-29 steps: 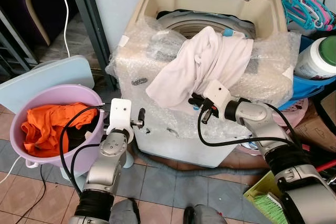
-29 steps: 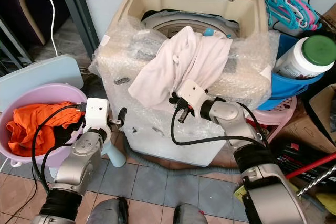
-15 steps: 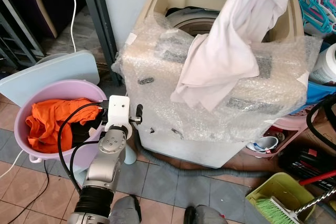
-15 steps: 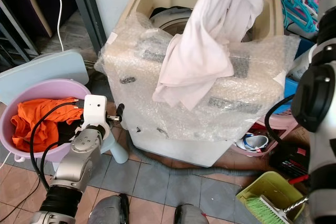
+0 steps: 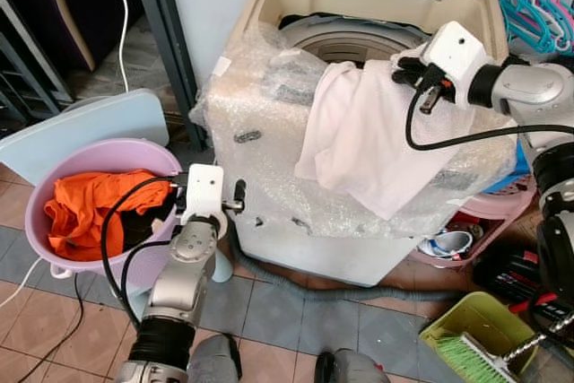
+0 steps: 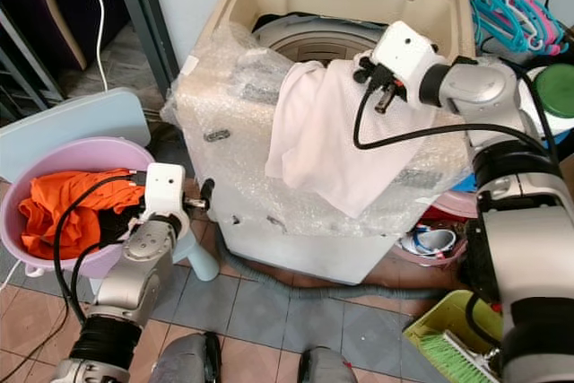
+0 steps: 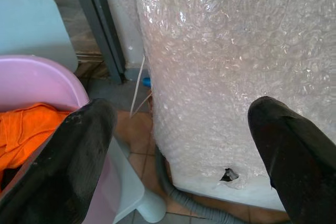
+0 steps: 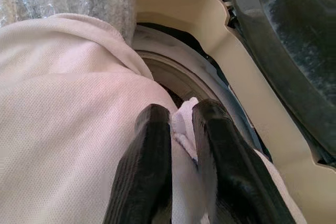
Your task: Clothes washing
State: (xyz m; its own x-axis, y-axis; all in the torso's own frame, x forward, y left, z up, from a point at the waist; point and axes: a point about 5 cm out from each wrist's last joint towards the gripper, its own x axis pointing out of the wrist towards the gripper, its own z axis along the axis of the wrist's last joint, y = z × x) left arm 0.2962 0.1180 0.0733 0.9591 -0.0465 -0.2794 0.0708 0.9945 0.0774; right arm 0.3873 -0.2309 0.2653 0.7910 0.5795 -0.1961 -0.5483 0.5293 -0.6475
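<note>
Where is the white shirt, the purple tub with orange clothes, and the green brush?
white cloth shirt (image 5: 377,145), left eye view, on its draped middle.
round purple plastic tub (image 5: 117,155), left eye view, on its back rim.
green brush (image 5: 471,358), left eye view, on its bristles.

No text, label, brand or number can be read on anything here

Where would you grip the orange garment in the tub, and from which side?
Grip the raised crumpled fold at the top of the orange garment, coming down from above. It lies heaped in the pink tub, whose walls block a sideways approach. The open left gripper hangs beside the tub, so it is probably the closer one.
</note>
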